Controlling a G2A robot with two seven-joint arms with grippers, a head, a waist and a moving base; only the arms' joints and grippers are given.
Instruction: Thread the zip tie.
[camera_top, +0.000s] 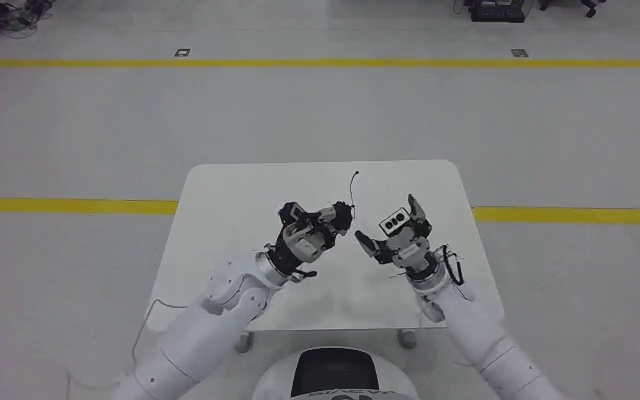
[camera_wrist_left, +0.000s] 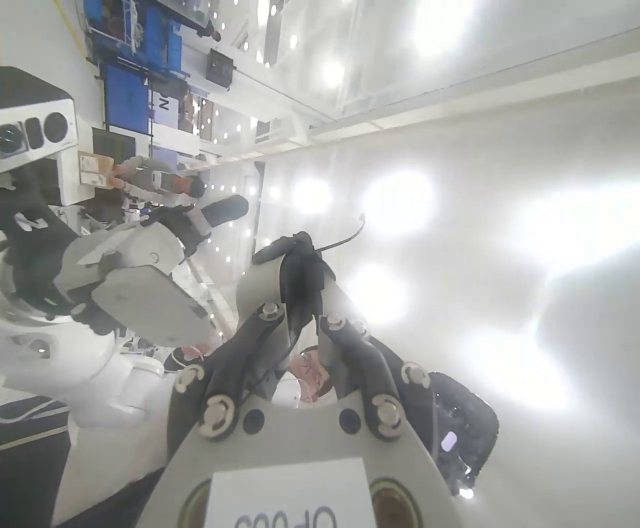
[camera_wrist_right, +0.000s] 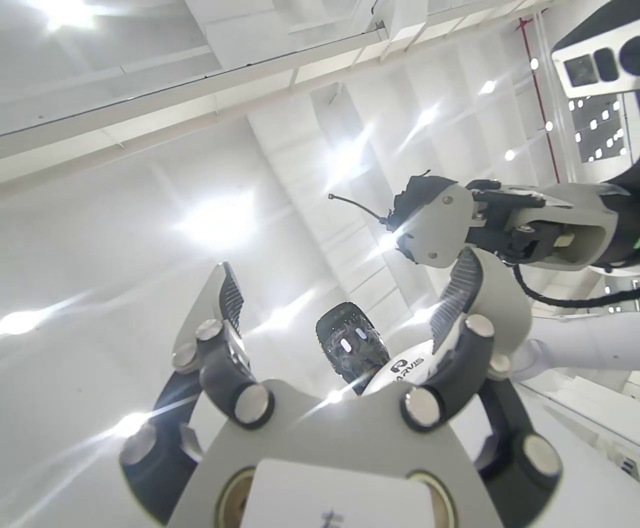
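A thin black zip tie (camera_top: 354, 184) sticks out from the tips of my left gripper (camera_top: 343, 212), which is shut on it above the middle of the white table (camera_top: 215, 215). In the left wrist view the fingers (camera_wrist_left: 272, 280) are pressed together and the tie's free end (camera_wrist_left: 345, 239) curves away from them. My right gripper (camera_top: 386, 222) hangs just to the right of it, open with nothing between its fingers. The right wrist view has my right gripper (camera_wrist_right: 345, 282) spread wide, with the left gripper (camera_wrist_right: 430, 225) and the zip tie (camera_wrist_right: 356, 204) a short way beyond it.
Both arms are raised above the rounded white table, whose far edge (camera_top: 320, 164) and side edges are near. Yellow lines (camera_top: 300, 63) cross the grey floor around it. A black cable (camera_top: 452, 262) loops at the right wrist.
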